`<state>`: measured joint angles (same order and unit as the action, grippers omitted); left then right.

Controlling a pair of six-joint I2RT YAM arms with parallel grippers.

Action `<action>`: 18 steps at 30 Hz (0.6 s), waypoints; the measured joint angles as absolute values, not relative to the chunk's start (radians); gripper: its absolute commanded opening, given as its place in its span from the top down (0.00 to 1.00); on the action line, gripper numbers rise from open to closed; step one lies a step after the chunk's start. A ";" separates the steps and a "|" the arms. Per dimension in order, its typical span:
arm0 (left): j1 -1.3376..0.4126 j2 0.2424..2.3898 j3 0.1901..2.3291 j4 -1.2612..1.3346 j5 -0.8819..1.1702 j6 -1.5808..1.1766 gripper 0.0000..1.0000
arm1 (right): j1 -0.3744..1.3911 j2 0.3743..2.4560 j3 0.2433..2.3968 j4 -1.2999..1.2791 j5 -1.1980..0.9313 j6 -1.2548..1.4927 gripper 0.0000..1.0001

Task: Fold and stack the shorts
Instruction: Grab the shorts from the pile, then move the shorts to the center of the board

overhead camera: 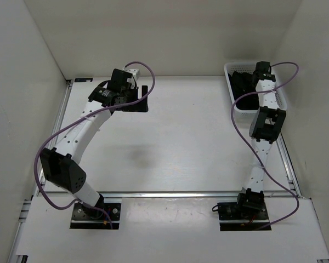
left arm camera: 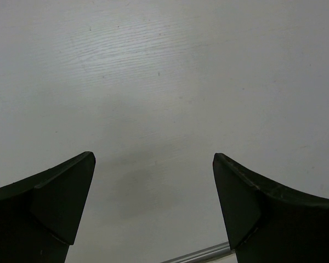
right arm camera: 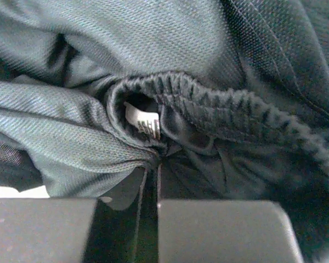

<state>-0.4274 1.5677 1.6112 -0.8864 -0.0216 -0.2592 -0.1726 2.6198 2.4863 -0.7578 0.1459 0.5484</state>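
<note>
The black shorts point(overhead camera: 241, 86) lie bunched inside the white mesh basket point(overhead camera: 247, 113) at the far right. In the right wrist view the shorts point(right arm camera: 170, 49) fill the frame, with the gathered waistband point(right arm camera: 230, 104) and a white label point(right arm camera: 142, 123) showing. My right gripper point(right arm camera: 152, 171) is down in the basket, its jaws closed together on a fold of the fabric just below the waistband. In the top view it point(overhead camera: 259, 75) is mostly hidden under its wrist. My left gripper point(overhead camera: 141, 98) is open and empty over the bare table at the far left; its fingers point(left arm camera: 60, 192) are wide apart.
The white table point(overhead camera: 181, 142) runs between the two arms. White walls enclose the left, back and right sides. A metal rail point(left arm camera: 200, 253) shows at the bottom of the left wrist view. The basket stands against the right wall.
</note>
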 measured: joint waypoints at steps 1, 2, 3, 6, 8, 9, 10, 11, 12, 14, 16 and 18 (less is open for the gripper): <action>-0.427 1.575 1.614 -0.886 -0.016 -0.259 0.00 | -0.173 2.611 2.477 -0.754 0.144 0.547 1.00; -0.427 1.579 1.617 -0.886 -0.010 -0.259 0.00 | -0.173 2.590 2.462 -0.753 0.138 0.542 1.00; -0.427 1.583 1.620 -0.884 0.002 -0.259 0.00 | -0.173 2.567 2.447 -0.754 0.132 0.537 1.00; -0.427 1.582 1.620 -0.883 0.047 -0.259 0.00 | -0.172 2.446 2.404 -0.759 0.106 0.511 1.00; -0.427 1.581 1.620 -0.883 0.080 -0.262 0.00 | -0.168 2.326 2.371 -0.762 0.092 0.489 1.00; -0.426 1.580 1.620 -0.883 0.088 -0.263 0.00 | -0.164 2.253 2.364 -0.761 0.083 0.479 1.00; -0.418 1.575 1.618 -0.882 0.100 -0.269 0.00 | -0.158 2.188 2.357 -0.759 0.077 0.465 1.00; -0.412 1.568 1.616 -0.883 0.118 -0.274 0.00 | -0.147 2.106 2.357 -0.759 0.066 0.451 1.00; -0.397 1.552 1.610 -0.882 0.137 -0.282 0.00 | -0.132 2.030 2.357 -0.757 0.052 0.436 1.00; -0.355 1.510 1.597 -0.882 0.158 -0.296 0.00 | -0.086 1.880 2.358 -0.738 0.007 0.411 1.00; -0.297 1.457 1.582 -0.882 0.171 -0.310 0.00 | -0.029 1.754 2.358 -0.709 -0.107 0.391 1.00; -0.236 1.408 1.577 -0.886 0.174 -0.318 0.00 | 0.046 1.659 2.360 -0.678 -0.233 0.371 1.00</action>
